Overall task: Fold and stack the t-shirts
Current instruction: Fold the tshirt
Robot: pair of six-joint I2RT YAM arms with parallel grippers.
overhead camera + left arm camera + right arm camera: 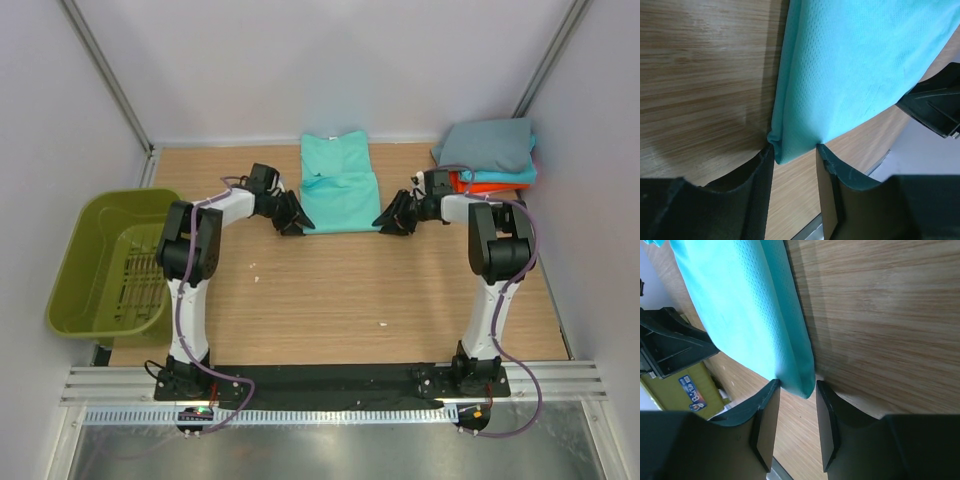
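1. Mint t-shirt (338, 185): partly folded, flat on tabletop (330, 300), far centre.
2. Left claw (795, 150): spread, straddling its near-left corner; pad contact apparently light, not confirmed.
3. Right claw (797, 385): spread, straddling near-right corner.

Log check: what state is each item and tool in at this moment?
mint shirt: flat on the table, partly folded, not stacked.
grey shirt: folded, topmost at the far right.
cyan shirt: folded, under the grey shirt.
orange shirt: folded, under the cyan shirt.
basket: upright, left of the table.
left tool: open, astride the mint shirt's near left corner.
right tool: open, astride its near right corner.
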